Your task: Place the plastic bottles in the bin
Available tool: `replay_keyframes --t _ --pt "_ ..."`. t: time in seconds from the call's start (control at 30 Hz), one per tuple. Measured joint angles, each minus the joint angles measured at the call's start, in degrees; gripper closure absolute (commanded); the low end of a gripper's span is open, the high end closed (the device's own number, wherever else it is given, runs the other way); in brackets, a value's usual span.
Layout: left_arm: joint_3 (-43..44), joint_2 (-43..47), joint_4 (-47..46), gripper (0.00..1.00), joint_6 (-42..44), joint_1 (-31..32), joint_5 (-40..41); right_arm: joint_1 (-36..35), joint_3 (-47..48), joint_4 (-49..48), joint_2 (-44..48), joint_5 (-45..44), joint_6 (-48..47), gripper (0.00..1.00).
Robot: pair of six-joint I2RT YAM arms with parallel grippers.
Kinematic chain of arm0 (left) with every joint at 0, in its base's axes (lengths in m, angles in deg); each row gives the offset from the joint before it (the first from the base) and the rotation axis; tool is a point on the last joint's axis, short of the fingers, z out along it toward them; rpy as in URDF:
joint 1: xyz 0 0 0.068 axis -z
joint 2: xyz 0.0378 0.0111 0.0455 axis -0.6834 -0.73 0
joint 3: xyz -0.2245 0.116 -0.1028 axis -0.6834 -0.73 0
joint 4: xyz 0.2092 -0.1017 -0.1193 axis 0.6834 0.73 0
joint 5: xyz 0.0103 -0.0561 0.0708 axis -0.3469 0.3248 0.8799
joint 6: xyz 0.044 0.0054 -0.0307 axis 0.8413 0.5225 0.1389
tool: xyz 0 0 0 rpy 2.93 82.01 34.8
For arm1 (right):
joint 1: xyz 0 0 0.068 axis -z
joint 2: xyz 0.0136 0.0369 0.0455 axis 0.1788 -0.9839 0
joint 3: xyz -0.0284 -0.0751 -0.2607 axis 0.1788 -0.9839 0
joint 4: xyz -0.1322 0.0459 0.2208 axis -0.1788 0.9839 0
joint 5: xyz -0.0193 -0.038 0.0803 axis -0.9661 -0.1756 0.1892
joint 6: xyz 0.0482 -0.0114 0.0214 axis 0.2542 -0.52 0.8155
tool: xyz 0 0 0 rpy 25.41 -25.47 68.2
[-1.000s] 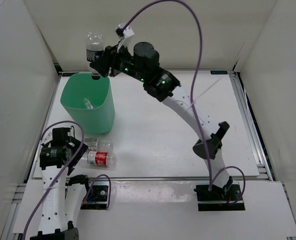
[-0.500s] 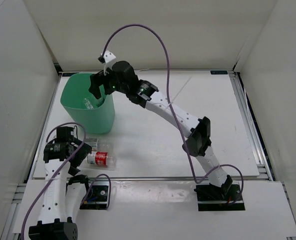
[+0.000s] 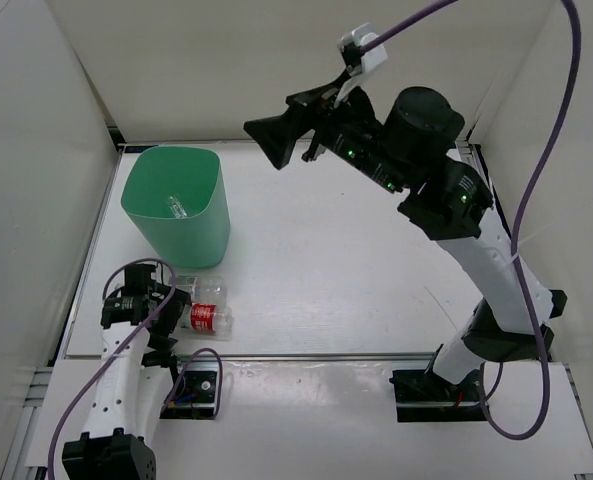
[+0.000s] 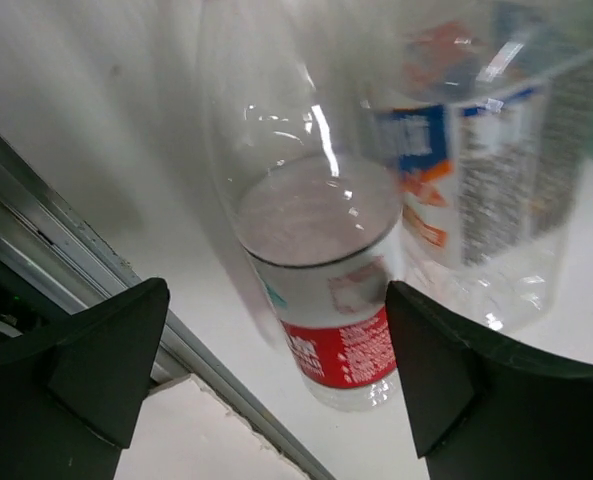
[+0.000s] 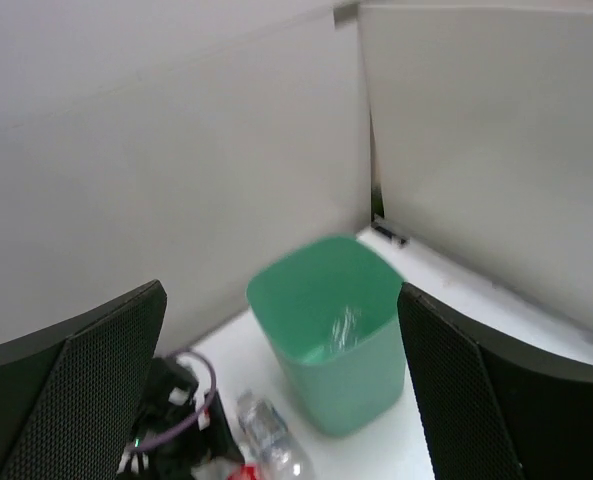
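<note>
Right arm (image 3: 496,260): white shells and bulky black joint housings behind the right gripper (image 3: 274,142)
Green lights (image 3: 351,152): small dots on the black housing nearest that gripper
Right cable (image 3: 408,20): purple, from a white plug block (image 3: 364,48) just above the gripper
Right fingers (image 5: 76,390): broad black wedges with fine mesh texture
Left arm (image 3: 116,390): white link dotted with small holes, black joints behind the left gripper (image 3: 171,308)
Left cable (image 3: 76,415): thin, purple
Left fingers (image 4: 86,370): plain matte black wedges
</note>
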Motion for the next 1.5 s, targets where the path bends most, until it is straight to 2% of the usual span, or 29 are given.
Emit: replay_keyframes --t 0.07,0.13,0.17,0.2,0.27,0.3,0.37,0.47,0.6,0.77,0.87,0.97,1.13,1.2,1.33,1.37,1.5 --pt "-2.4 -1.4 -1.5 0.03 -1.6 0.0 -0.8 -0.6 -2.1 2.4 1.5 -0.3 0.0 0.00" --pt "-4.4 -3.0 -2.8 0.11 -2.6 0.0 -1.6 -0.9 -5.9 4.8 2.1 -0.9 0.0 0.00" --pt "-5.5 -3.7 -3.3 0.22 -3.1 0.0 -2.3 -1.1 -8.0 6.4 2.2 -1.3 0.0 0.00" --pt "-6.7 -4.1 -4.0 0.26 -3.6 0.0 -2.9 -1.1 -9.9 8.0 2.1 -1.6 0.0 0.00" --pt "-8.0 -3.9 -4.2 0.32 -4.4 0.0 -4.2 -1.2 -13.4 11.3 2.1 -2.5 0.2 0.00" --pt "-8.0 -3.1 -4.1 0.39 -4.7 0.0 -4.5 -1.2 -15.1 12.6 2.3 -3.0 0.5 0.00" --pt "-7.5 -1.1 -2.7 0.43 -5.4 0.0 -4.8 -1.2 -17.2 14.4 2.7 -3.7 0.8 0.00" --pt "-1.0 1.8 3.4 0.44 -6.5 0.0 -4.8 -1.2 -21.7 15.6 5.6 -4.8 1.9 0.00" --pt "20.0 3.1 9.5 0.46 -7.2 0.0 -1.0 -1.2 -26.5 16.3 11.1 -6.2 3.8 0.00" --pt "48.8 -1.2 10.3 0.46 -3.1 0.0 6.7 -1.2 -29.7 16.5 15.3 -7.2 5.4 0.00" --pt "57.2 -4.6 5.2 0.42 2.4 0.0 12.8 -1.2 -30.9 16.5 15.6 -7.1 5.8 0.00" --pt "57.8 -8.8 -0.6 0.42 7.5 0.0 16.9 -1.2 -31.1 17.2 15.0 -6.2 6.4 0.00" --pt "58.7 -21.5 -8.3 0.42 12.2 0.0 20.1 -1.2 -30.8 17.5 14.3 -4.9 6.7 0.00" --pt "58.7 -26.0 -10.7 0.39 13.9 0.3 20.6 -1.2 -30.6 17.4 14.2 -4.7 6.7 0.00" --pt "59.3 -31.4 -13.8 0.05 18.5 3.4 21.3 -1.2 -30.1 17.5 14.2 -4.3 6.7 0.00" --pt "59.3 -31.7 -14.6 0.00 19.5 4.4 21.2 -1.2 -30.1 17.5 14.2 -4.2 6.7 0.00" --pt "59.3 -28.0 -16.0 0.00 23.0 6.6 21.1 -1.2 -30.1 17.9 14.2 -4.0 6.7 0.00"
